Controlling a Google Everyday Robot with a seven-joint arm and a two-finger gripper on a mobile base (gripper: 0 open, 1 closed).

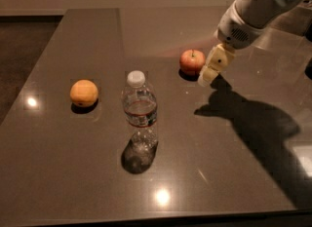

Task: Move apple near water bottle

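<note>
gripper (207, 75) low, just beside the apple (192, 61) — open and empty; water bottle (140, 106) upright, apart from both.

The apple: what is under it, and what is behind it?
The apple rests on the dark table; behind it only tabletop shows. The gripper hangs just right of it. Its underside is hidden.

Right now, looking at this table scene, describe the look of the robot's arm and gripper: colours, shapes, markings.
The arm is a thick, rounded white-grey shell with a dotted vent patch near the wrist. The gripper, just right of the small red apple, is cream-yellow and blocky, with a dark round spot. No cables show.
</note>
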